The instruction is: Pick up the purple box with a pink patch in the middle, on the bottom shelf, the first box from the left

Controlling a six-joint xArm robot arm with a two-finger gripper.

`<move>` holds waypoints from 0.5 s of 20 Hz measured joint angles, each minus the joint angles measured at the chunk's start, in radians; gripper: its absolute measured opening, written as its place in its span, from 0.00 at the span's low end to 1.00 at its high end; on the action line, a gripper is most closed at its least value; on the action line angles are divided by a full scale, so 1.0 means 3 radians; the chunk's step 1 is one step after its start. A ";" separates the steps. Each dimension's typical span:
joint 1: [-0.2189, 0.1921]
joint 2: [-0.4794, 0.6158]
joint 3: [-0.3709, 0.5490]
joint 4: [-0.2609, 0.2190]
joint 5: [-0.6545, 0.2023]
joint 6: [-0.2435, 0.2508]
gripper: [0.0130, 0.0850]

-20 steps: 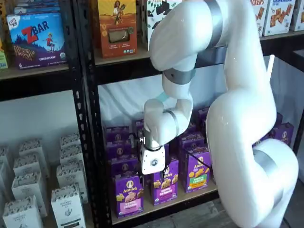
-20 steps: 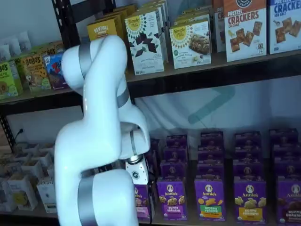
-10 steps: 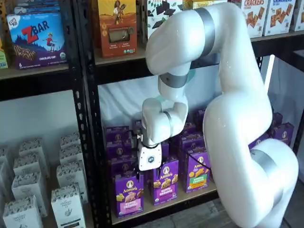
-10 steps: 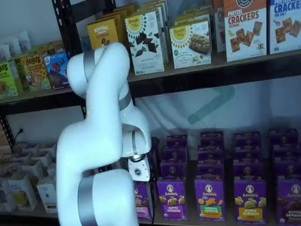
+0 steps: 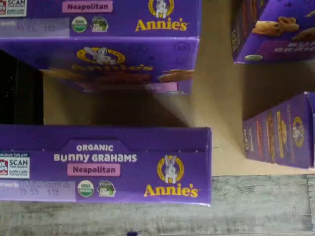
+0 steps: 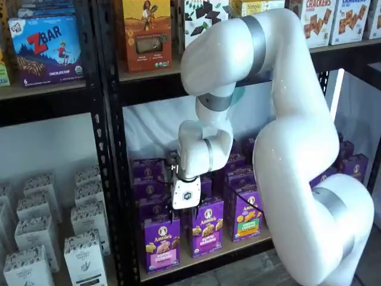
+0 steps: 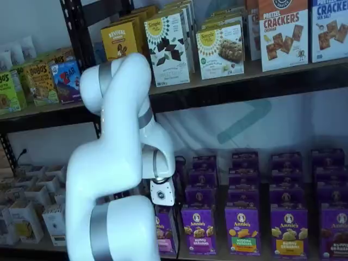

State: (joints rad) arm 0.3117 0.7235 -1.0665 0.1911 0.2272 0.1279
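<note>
The purple box (image 6: 161, 241) stands upright at the front left of the bottom shelf (image 6: 202, 257), its pink patch facing out. In a shelf view the arm hides half of it (image 7: 165, 234). In the wrist view I see its top flap (image 5: 106, 164), marked "Bunny Grahams Neapolitan", with a like carton (image 5: 98, 19) in the row behind. My gripper (image 6: 186, 202) hangs just above and a little right of the box, apart from it. Only its white body shows (image 7: 161, 196); I cannot make out the fingers.
Purple cartons with a violet patch (image 6: 206, 229) and a green patch (image 6: 248, 220) stand to the right, with more rows behind. A black rack upright (image 6: 110, 179) borders the box on the left. White cartons (image 6: 83, 256) fill the neighbouring bay. The upper shelf beam (image 6: 155, 83) runs overhead.
The gripper has kept about the same height and drifted a little left above the front row. The boxes have not moved.
</note>
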 joint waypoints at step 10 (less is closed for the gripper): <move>-0.0035 0.0012 -0.0078 0.0001 0.0106 -0.0027 1.00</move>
State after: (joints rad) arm 0.3014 0.7270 -1.0901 0.1914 0.2589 0.1199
